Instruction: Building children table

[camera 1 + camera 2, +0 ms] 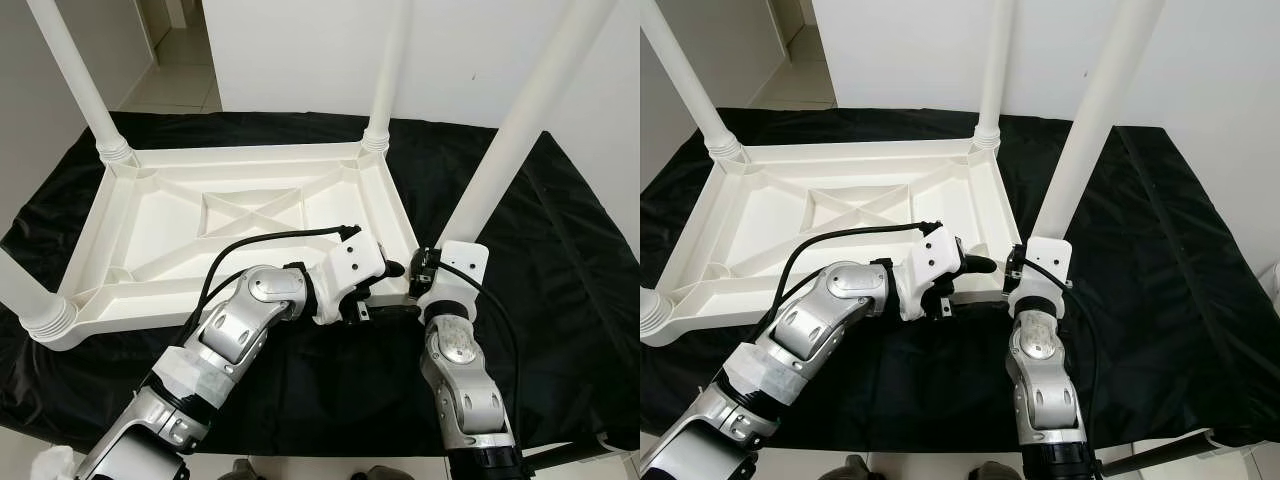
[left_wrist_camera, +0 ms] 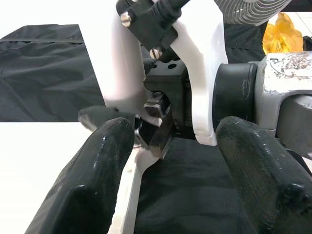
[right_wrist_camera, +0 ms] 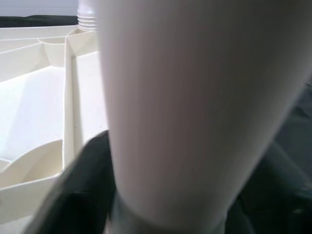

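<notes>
Your right tool (image 1: 1025, 272) grips the near-right leg (image 3: 195, 107) at its base, 1 black finger (image 3: 85, 180) on each side of the white tube. Your left tool (image 1: 385, 290) sits just beside that leg's base, its fingers (image 2: 92, 180) spread wide just short of the right wrist housing, holding nothing. The leg stands at the near-right corner of the upturned white children's table (image 1: 250, 215), which rests on a black cloth (image 1: 560, 260) with 3 other legs already upright at its corners.

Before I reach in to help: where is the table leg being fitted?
The leg stands at the upturned tabletop's near right corner, rising up and right; the right hand grips its base, the left hand beside it.
</notes>
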You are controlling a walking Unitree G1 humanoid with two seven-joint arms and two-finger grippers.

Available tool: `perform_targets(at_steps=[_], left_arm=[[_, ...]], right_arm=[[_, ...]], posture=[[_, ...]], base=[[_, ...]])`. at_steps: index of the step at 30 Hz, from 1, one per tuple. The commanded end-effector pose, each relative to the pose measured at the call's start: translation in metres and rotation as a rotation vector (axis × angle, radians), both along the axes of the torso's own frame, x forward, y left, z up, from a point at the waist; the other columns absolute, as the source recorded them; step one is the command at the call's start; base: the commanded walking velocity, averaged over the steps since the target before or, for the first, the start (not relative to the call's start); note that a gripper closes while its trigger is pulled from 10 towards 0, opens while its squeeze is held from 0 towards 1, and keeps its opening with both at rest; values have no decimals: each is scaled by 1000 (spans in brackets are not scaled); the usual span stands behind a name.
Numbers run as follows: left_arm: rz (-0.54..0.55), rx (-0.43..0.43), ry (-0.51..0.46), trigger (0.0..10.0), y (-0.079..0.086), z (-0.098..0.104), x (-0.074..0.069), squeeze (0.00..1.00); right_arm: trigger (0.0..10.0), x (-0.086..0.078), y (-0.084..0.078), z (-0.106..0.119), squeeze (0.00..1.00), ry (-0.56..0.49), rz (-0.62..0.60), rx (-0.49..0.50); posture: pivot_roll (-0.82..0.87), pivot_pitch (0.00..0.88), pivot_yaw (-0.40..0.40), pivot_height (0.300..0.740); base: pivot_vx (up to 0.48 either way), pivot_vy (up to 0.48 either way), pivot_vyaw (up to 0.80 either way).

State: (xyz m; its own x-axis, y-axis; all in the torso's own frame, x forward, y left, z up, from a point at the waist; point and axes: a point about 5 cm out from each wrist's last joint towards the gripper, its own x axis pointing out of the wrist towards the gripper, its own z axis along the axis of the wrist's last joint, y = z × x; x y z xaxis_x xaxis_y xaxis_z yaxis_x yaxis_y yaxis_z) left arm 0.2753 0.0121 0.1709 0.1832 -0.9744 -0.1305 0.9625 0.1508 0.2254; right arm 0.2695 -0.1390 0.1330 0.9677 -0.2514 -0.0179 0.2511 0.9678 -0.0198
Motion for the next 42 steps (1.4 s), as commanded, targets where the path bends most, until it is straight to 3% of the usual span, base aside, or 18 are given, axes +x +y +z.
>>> perform_targets(at_steps=[1,8,9,10,12,17,21,23,27,37,42], left_arm=[[-9,14,-4,10000,1,0,0,0],[-3,12,-6,10000,1,0,1,0],[-2,12,-6,10000,1,0,1,0],[-2,11,-7,10000,1,0,1,0],[-1,11,-7,10000,1,0,1,0],[-1,11,-7,10000,1,0,1,0],[-6,23,-7,10000,5,-2,1,0],[-6,23,-7,10000,5,-2,1,0],[-2,49,1,10000,12,-9,1,0],[25,66,16,10000,21,-13,2,0],[-19,80,40,10000,23,-18,-8,0]], right_arm=[[10000,-3,11,-4,1000,-1,37,99],[10000,-4,5,-2,1000,-20,87,110],[10000,-5,3,-3,75,-14,123,96],[10000,-6,1,-4,0,-9,188,102],[10000,-7,-1,-5,0,-4,268,84],[10000,-8,-3,-5,0,-3,320,24],[10000,-6,-23,-1,0,-11,417,-72],[10000,-6,-23,-1,0,-11,417,-72],[10000,0,-45,-2,0,7,503,-138],[10000,4,-55,-1,0,8,583,-134],[10000,8,-58,1,0,-30,679,-108]], posture=[[-42,0,-9,740],[-39,0,-13,740],[-40,0,-13,740],[-40,0,-13,740],[-42,0,-11,740],[-45,0,-7,740],[-49,0,-3,740],[-49,0,-3,740],[-47,0,-2,740],[-38,0,-9,740],[-32,0,-7,740]], base=[[0,0,0],[0,0,0],[0,0,0],[0,0,0],[0,0,0],[0,0,0],[0,0,0],[0,0,0],[0,0,0],[0,0,0],[0,0,0]])
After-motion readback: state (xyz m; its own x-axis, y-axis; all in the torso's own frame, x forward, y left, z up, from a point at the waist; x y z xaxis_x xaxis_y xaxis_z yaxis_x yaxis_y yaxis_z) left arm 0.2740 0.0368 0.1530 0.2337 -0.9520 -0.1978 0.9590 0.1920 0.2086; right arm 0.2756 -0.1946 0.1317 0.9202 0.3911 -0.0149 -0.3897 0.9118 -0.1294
